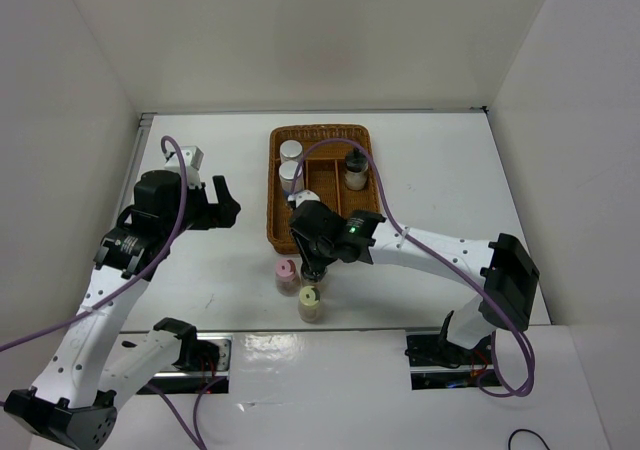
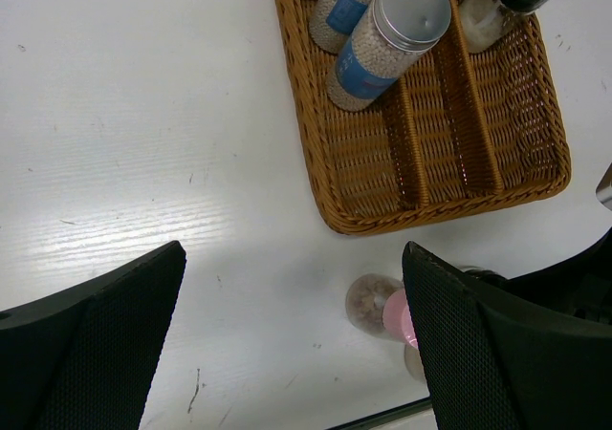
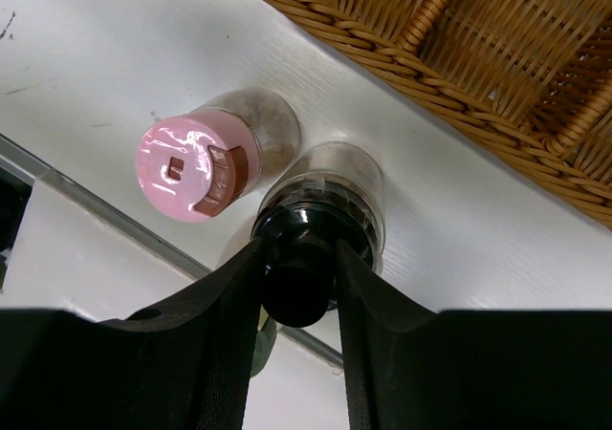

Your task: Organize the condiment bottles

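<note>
– White worktop (image 1: pixel 450 190), white walls on three sides. Entry: where does everything stand?

– Wicker basket (image 1: pixel 271 185), three lengthwise compartments. Left compartment: two silver-capped bottles (image 1: pixel 290 151) with blue labels. Right compartment: the stowed black-topped bottle (image 1: pixel 354 170). Outside, just beside the near rim: the pink-capped bottle (image 3: pixel 191 167). Close against it, touching or nearly so, is the gripped black-topped bottle (image 3: pixel 330 186). The yellow-capped bottle (image 1: pixel 311 301) stands nearer my bases.

– And the fingers?

– My right fingers (image 1: pixel 316 266) are clamped from above on the black cap of the gripped black-topped bottle. I cannot tell whether its base is on the worktop. My left fingers (image 1: pixel 226 205) are spread wide, hold nothing, and hover over the worktop left of the basket.

– Hazards from here?

– Judgement only. The hold is on the narrow cap alone, so the body may swing or slip out on the lift. The pink-capped neighbour is so close that any sideways start would tip it. A low carry would snag the near rim. On set-down in the right compartment, I could knock the bottle standing there.
</note>
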### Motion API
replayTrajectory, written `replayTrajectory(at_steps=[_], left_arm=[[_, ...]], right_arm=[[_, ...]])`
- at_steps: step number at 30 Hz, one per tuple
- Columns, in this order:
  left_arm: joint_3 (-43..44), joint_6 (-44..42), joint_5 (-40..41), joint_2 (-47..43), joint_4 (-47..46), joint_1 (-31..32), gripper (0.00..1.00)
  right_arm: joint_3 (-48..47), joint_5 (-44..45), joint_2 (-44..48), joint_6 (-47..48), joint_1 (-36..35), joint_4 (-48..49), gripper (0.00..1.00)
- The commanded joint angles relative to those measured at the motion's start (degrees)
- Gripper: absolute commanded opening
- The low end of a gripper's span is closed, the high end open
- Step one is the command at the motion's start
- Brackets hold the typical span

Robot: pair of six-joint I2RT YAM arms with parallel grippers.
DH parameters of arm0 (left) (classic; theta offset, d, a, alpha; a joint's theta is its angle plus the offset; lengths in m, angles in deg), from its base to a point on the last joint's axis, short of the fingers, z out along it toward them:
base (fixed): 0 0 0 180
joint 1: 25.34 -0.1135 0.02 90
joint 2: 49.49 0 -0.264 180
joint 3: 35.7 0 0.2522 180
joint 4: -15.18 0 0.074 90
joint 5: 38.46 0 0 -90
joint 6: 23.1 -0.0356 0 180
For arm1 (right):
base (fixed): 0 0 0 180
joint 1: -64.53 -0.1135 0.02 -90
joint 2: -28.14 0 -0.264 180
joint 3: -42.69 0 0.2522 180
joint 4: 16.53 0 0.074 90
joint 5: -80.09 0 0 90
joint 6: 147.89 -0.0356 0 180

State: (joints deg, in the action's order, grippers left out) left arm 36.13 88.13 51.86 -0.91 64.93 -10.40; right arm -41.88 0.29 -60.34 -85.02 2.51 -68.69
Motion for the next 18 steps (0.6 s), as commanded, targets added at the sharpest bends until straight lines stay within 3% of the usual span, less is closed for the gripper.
replayTrajectory(at_steps=[1,15,18], left_arm=[[0.0,0.6,0.2,-0.9,-1.0,0.0,1.00],[-0.5,0.6,0.7,-0.3,-1.5,0.0,1.00],[-0.5,0.6,0.7,-0.3,-1.5,0.0,1.00]], right_arm=[[-0.9,0.0,-0.2,0.4,-0.6,1.5,0.40],[-0.4,1.9,-0.2,0.4,-0.6,-3.0,0.45],[-0.4,1.9,-0.7,0.4,-0.6,-3.0,0.30]])
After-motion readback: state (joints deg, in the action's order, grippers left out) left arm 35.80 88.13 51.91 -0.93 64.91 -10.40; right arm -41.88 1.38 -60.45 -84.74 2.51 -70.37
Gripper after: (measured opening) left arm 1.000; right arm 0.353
